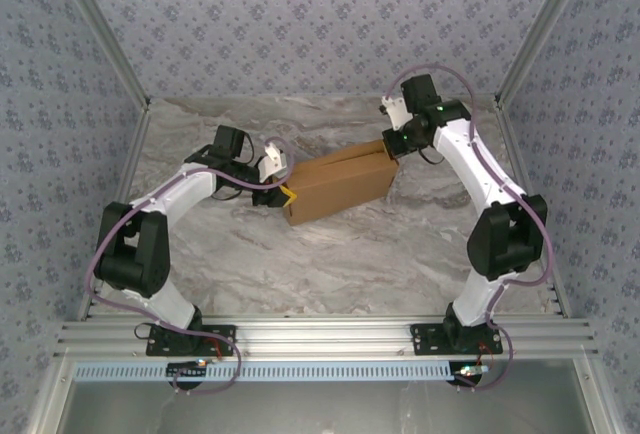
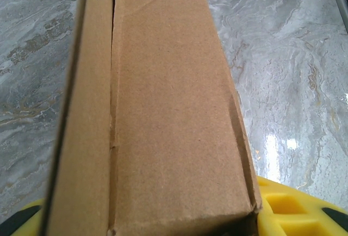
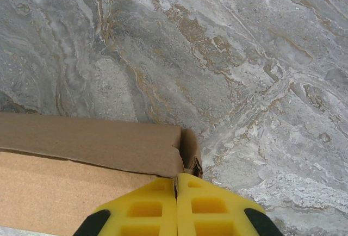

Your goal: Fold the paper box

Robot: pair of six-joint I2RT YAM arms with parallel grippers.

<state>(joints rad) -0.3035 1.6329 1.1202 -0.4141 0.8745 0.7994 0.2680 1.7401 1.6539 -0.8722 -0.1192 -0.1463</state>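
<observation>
left arm (image 1: 150, 244): base on the near edge of the table (image 1: 300, 264), elbow kicked out toward the left edge, forearm running right to mid-table. left gripper (image 1: 287, 194) closed onto the left end of the paper box (image 1: 340, 186), one yellow finger (image 2: 288, 206) each side. right arm (image 1: 490, 204): base on the near edge, elbow out toward the right edge, forearm angled to the far edge, wrist folded down and inward. right gripper (image 1: 392, 146) fully closed, fingers (image 3: 157, 209) pressed flat together, tips at the box's far right corner.

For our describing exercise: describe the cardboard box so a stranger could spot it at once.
Start at the grey marbled table. Near its middle, between the left gripper and right gripper, lies the paper box. It alone is plain brown cardboard.
</observation>
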